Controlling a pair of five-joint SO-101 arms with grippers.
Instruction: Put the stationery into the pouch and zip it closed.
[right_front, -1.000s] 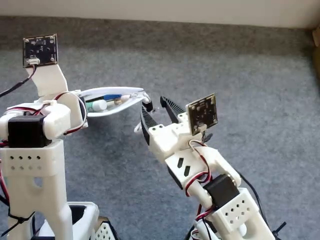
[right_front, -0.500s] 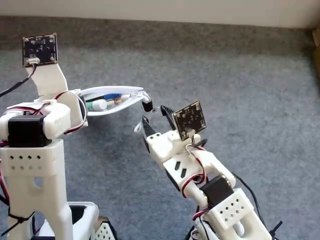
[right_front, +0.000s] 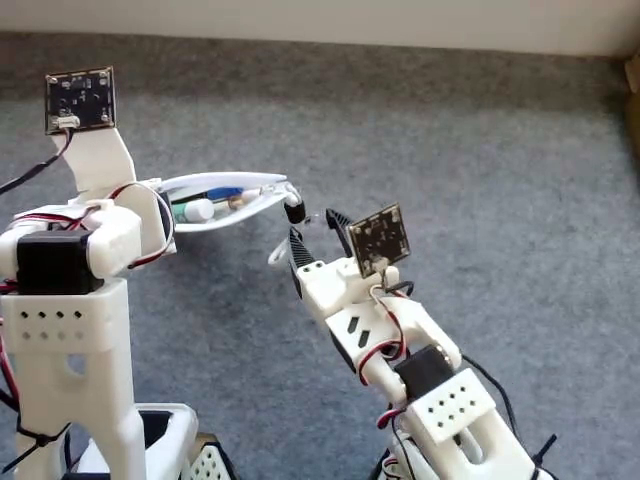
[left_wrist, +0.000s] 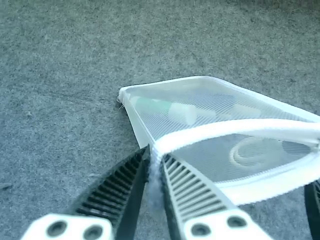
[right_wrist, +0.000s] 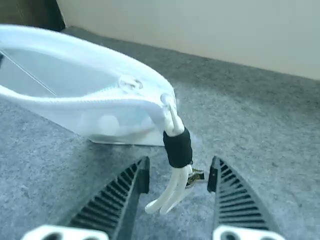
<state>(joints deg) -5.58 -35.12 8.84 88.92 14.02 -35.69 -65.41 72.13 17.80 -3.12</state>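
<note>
A white mesh pouch (right_front: 225, 203) hangs open above the grey carpet with pens and other stationery (right_front: 205, 205) inside. My left gripper (left_wrist: 154, 167) is shut on the pouch's white rim (left_wrist: 210, 131) at one end. At the other end the zip pull, a black tab (right_wrist: 177, 148) with a white cord loop (right_wrist: 170, 192), hangs between the fingers of my right gripper (right_wrist: 177, 182), which is open around it. From above, the right gripper (right_front: 312, 232) sits just right of the pouch tip, by the black tab (right_front: 295, 211).
Grey carpet (right_front: 480, 150) stretches free to the right and behind the pouch. A pale wall (right_front: 350, 20) runs along the far edge. The left arm's white base (right_front: 70, 330) stands at the near left.
My right arm has moved down near the pouch tip, bringing its open fingers around the zip pull. The left arm and the pouch stayed still.
</note>
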